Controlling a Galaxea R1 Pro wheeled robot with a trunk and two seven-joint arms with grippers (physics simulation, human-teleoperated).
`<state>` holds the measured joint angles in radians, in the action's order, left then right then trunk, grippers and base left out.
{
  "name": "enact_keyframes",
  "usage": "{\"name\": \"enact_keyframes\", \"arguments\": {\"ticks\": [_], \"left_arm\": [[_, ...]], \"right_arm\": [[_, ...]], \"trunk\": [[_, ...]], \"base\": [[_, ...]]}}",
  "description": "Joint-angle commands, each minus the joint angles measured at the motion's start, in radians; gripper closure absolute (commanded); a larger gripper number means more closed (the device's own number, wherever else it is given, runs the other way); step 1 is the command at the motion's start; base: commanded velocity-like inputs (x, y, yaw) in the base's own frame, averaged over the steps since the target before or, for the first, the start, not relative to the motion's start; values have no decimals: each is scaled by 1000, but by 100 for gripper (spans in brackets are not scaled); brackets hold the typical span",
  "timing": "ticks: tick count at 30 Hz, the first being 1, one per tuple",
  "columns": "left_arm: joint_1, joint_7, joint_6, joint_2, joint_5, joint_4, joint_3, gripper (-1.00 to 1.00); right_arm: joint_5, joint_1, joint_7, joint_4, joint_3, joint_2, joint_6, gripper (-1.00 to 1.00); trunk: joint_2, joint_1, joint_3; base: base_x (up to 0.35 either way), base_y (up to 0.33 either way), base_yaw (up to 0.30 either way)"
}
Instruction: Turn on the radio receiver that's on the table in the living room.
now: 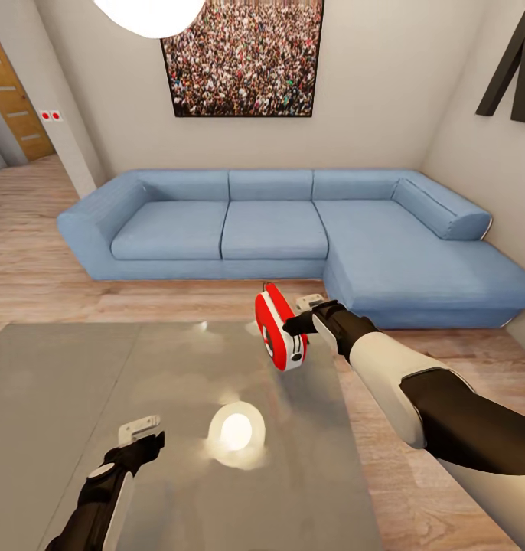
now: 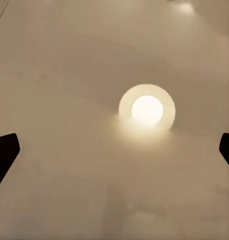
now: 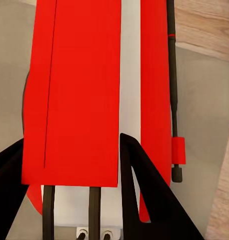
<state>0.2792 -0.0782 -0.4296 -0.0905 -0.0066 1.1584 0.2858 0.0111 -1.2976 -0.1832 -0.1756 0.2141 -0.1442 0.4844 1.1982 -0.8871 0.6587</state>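
In the head view, the living room spreads out with a blue L-shaped sofa (image 1: 293,229) across the middle of the frame, a framed crowd picture (image 1: 243,55) on the beige wall at the top, and part of a white pendant lamp (image 1: 149,14) at the upper left edge. Light wood floor (image 1: 33,260) runs around the sofa. The table (image 1: 63,398) fills the lower left, its glossy grey top carrying a bright round reflection (image 1: 236,432) near the bottom centre. The radio receiver (image 1: 280,327) sits just right of centre, tilted and raised above the table's far right corner, clamped in the right gripper (image 1: 301,325), whose arm reaches in from the lower right. The left gripper (image 1: 142,434) hangs low over the table at the lower left, well apart from the radio.

In the left wrist view, the grey tabletop (image 2: 69,75) lies under the camera, with the round glowing reflection (image 2: 147,110) right of centre. The two dark fingertips (image 2: 4,152) show at the left and right edges, spread wide with nothing between them.

In the right wrist view, the radio's red body (image 3: 74,90) takes up the centre and upper part, with its white side band (image 3: 129,65) running down and a thin dark antenna (image 3: 173,90) along its right side. Two dark fingers (image 3: 144,195) rise from the bottom, closed against the red casing on either side. Tabletop (image 3: 204,115) shows at the right and wood floor (image 3: 204,20) at the upper right corner.
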Motion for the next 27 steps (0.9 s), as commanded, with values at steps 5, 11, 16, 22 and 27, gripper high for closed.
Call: {"name": "enact_keyframes", "arguments": {"ticks": [5, 11, 16, 22, 27], "left_arm": [[0, 0, 0, 0, 0, 0, 2, -100], [0, 4, 1, 0, 8, 1, 6, -100], [0, 2, 2, -2, 9, 5, 6, -100], [0, 1, 3, -3, 8, 6, 7, -100], [0, 1, 3, -3, 8, 6, 6, -100]], "right_arm": [[-2, 0, -1, -1, -2, 0, 5, 100], [3, 0, -37, -1, -2, 0, 11, 100], [4, 0, -40, -1, -2, 0, 11, 100], [4, 0, -40, -1, -2, 0, 11, 100], [3, 0, -41, -1, -1, 0, 11, 100]], "trunk": [[-35, 19, -16], [-35, 19, -16], [-35, 19, -16], [-35, 19, -16], [-35, 19, -16]], "base": [[0, 0, 0], [0, 0, 0], [0, 0, 0], [-132, 0, 0], [-320, 0, 0]]}}
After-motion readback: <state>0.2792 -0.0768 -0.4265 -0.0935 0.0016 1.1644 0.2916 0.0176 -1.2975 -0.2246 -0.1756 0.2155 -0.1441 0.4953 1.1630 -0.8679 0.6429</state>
